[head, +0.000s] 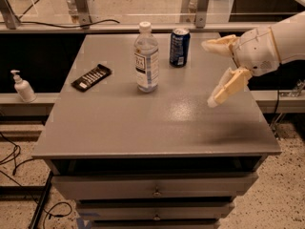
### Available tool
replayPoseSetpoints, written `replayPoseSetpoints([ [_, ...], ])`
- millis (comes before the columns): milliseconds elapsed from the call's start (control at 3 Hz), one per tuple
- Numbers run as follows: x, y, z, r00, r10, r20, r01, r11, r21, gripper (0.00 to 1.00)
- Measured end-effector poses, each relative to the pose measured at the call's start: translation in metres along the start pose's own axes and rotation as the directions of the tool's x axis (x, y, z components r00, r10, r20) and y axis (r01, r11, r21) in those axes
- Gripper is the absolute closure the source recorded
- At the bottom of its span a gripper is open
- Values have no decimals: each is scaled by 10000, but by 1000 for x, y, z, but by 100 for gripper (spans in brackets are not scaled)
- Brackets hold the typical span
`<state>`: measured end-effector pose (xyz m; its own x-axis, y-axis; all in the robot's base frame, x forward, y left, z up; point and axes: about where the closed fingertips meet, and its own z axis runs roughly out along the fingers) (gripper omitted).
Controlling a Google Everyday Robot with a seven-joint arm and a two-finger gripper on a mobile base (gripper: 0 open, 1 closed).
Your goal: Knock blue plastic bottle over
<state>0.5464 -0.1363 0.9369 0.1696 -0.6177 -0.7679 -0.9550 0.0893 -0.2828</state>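
Blue plastic bottle point(146, 56): clear plastic w/ bluish tint, white screw cap on top, white label w/ dark print round the middle. Stands upright, not tipped, base flat on the grey table point(143, 123). Sits on table's rear half, a bit left of ctr, well in from the table's left and front edges. Nothing touching it.

Gripper point(207, 74): cream-coloured, two fingers spread wide apart, holding nothing. Hangs above the table's right side, approx mid-depth, not touching the tabletop. Comes in from beyond the table's right edge; well apart from the bottle.
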Motion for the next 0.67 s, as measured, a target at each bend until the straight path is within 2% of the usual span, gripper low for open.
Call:
replayPoseSetpoints([
  [333,-24,-30,31,9789,-403,2001,413,9991,-12,0],
  [667,-43,-45,60,9353,-401,3517,385,9992,115,0],
])
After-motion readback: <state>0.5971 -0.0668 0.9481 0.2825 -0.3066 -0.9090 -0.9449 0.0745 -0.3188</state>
